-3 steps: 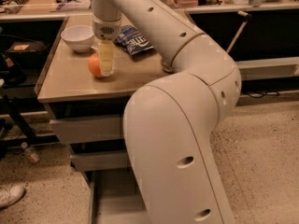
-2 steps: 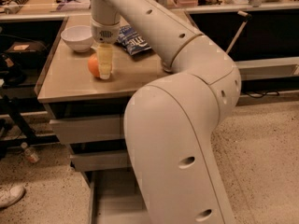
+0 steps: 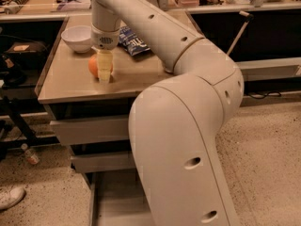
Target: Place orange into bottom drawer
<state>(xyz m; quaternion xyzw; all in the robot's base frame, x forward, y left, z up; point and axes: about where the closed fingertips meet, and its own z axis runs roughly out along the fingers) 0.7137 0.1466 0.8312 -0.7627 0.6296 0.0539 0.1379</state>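
Looks like the gripper has dropped a little lower since a second ago, the wrist sits closer to the surface now, while the orange hasn't budged at all. Right now the gripper is pointing straight down with its pale yellowish tip at or just above the surface, right up against the orange's right side and overlapping it from this angle. Honestly can't tell whether the jaws are open or closed, since the view only gives one side of them, but they haven't got any hold on the fruit. So the orange is sitting on the surface near the left front part, a bit in front of the white bowl and apart from it. Behind the wrist there's a blue snack bag lying flat. Under the surface are the grey drawers: the top one and the middle one have their fronts showing, and the bottom drawer is pulled out low near the floor, its flat tray showing, with the right side hidden behind the big white arm. Nothing orange in that tray. Off to the left on the speckled floor you can see a small bottle and the toe of a white shoe.
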